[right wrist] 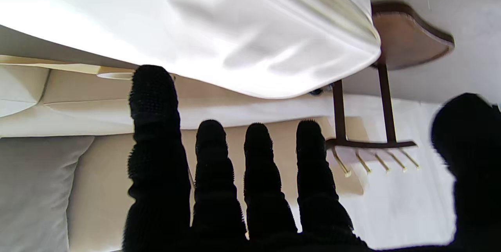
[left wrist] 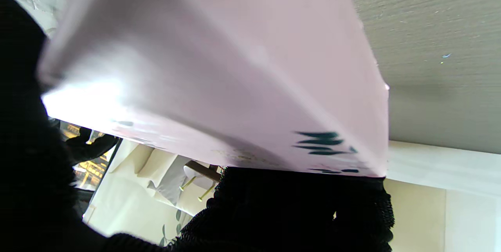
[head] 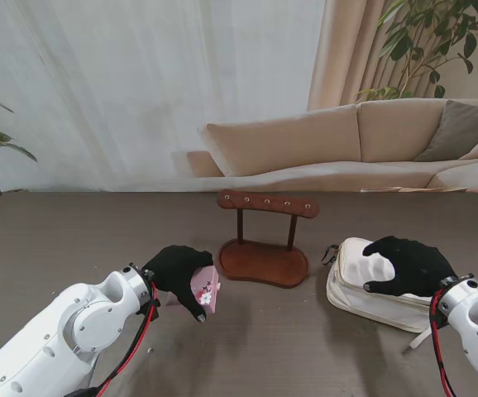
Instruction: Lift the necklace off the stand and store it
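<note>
A dark wooden necklace stand (head: 265,240) with brass pegs sits mid-table; I see no necklace on its bar, and the pegs (right wrist: 373,162) look bare in the right wrist view. My left hand (head: 177,273) is shut on a small pink box (head: 207,289), held tilted just left of the stand's base; the pink box (left wrist: 219,68) fills the left wrist view. My right hand (head: 408,265) hovers open, fingers spread, over a white pouch (head: 363,289) lying right of the stand. The pouch (right wrist: 195,21) shows close above my fingers (right wrist: 209,173).
A beige sofa (head: 355,145) with a grey cushion stands behind the table's far edge. Potted plants (head: 425,41) are at the far right and far left. Grey wood-grain table surface (head: 74,240) stretches to the left.
</note>
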